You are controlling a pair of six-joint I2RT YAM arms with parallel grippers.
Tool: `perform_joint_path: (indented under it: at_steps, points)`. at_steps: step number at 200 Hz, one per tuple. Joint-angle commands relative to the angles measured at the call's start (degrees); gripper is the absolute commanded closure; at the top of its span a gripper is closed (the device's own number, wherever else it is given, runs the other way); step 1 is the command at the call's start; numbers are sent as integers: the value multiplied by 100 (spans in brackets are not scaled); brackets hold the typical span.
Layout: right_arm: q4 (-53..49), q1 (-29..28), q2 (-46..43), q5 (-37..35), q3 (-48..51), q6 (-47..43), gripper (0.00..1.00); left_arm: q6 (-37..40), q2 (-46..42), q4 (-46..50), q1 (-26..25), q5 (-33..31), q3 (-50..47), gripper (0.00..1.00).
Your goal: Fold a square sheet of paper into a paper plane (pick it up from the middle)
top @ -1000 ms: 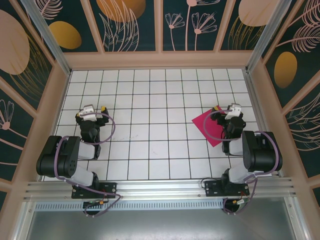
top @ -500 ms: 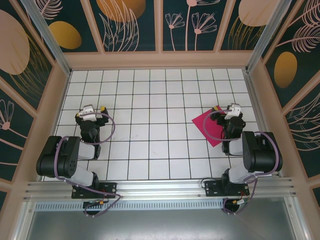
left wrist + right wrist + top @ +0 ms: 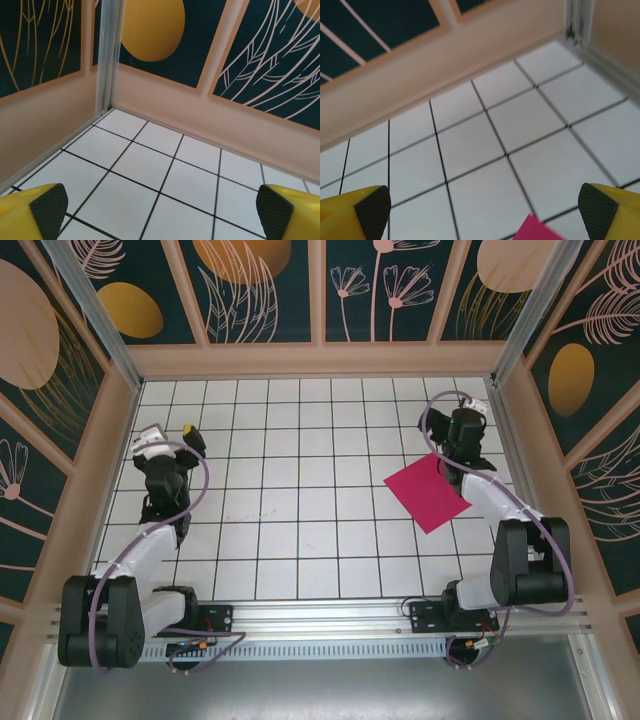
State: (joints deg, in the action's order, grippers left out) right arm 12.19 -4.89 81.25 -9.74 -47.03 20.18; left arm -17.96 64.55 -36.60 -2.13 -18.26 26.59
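At the left side of the white gridded table point(image 3: 300, 500), seen from overhead, the left gripper point(image 3: 165, 443) sits near the left wall, its arm stretched out from the base at the near edge. Its wrist view shows the left gripper point(image 3: 161, 210) spread wide: two yellow fingers stand at the opposite lower corners of the frame, each faced with a black textured pad point(image 3: 47, 207). Nothing lies between them but bare tiles, and they point toward the far-left corner of the enclosure.

Further right, the square sheet of paper point(image 3: 427, 492) lies flat and unfolded on the right part of the table, turned cornerwise like a diamond. Neither tool grips it.

Just past its far corner is the right gripper point(image 3: 462, 422), close to the right wall. From its wrist camera the right gripper point(image 3: 485, 212) is also fully spread, with nothing pinched. One corner of the pink sheet point(image 3: 535, 231) pokes in at the bottom edge, between the fingers and nearer the right-hand pad point(image 3: 595, 210), clear of both pads. The tips do not rest on the tiles.
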Motion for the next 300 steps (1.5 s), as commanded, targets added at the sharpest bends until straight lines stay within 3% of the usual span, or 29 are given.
perform_joint_path:
  at_steps: [1,17,73,120,159,222,260,300]
  points:
    - [-1404,-95,456,563,-146,981,1,-540,-103,1537,36,383,488,1]
    - [-1440,-93,763,861,-187,1354,2,-519,-35,1947,37,698,736,2]
    - [-1782,-99,1720,866,-668,2174,6,-889,390,2729,37,1646,1342,1]
    - [-2009,-267,2334,860,-1118,2329,7,-996,559,2907,37,1955,1439,1]
    - [-1875,-871,2860,1361,-1442,2085,7,-1089,736,2679,37,2379,1454,2]
    - [-2221,-2569,4023,1655,-2798,1202,9,-1176,1106,2492,37,2851,1446,1]
    - [-2483,-2902,4045,1480,-3494,703,10,-1164,1223,2408,41,2899,1412,1]
    - [-2897,-2929,3757,1027,-3725,978,10,-1210,1448,2252,37,3214,1411,1]
